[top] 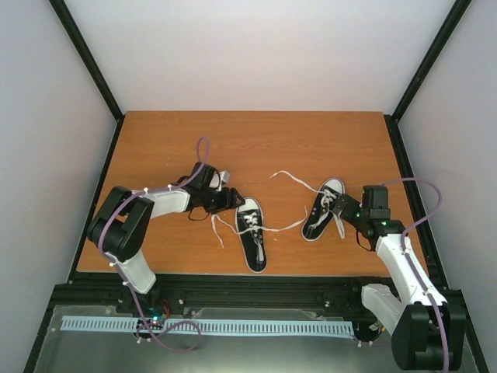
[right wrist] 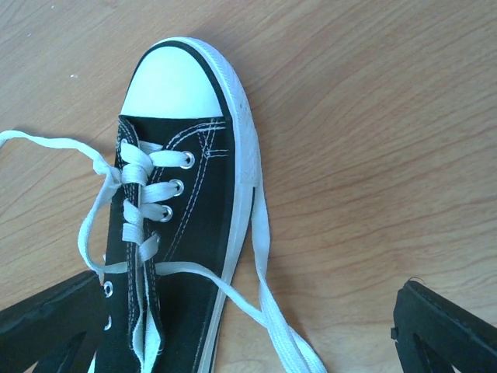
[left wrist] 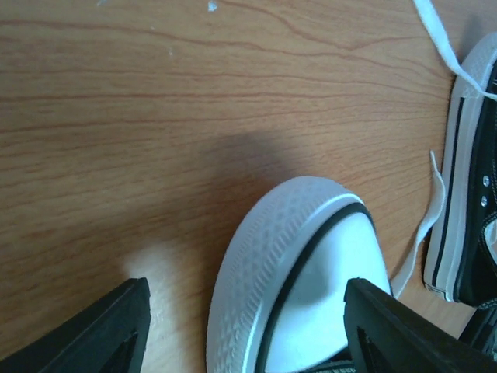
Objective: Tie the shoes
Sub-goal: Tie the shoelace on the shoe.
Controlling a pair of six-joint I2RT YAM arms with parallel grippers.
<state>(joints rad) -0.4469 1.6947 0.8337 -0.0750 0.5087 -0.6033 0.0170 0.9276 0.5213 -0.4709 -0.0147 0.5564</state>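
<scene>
Left shoe (top: 251,233) laid untied; toe cap (left wrist: 303,287) straddled by left gripper (top: 231,200), jaws parted, nothing held, likely for steadying. Right shoe (top: 322,208) laid right of left shoe; right gripper (top: 339,207) held wide open, empty, beside it, likely for reaching laces (right wrist: 262,241).

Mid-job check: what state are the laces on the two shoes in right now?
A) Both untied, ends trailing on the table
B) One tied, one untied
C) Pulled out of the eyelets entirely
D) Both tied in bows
A: the white laces are threaded but run loose from both the left shoe and the right shoe, their ends lying on the table, with no bow on either.
</scene>
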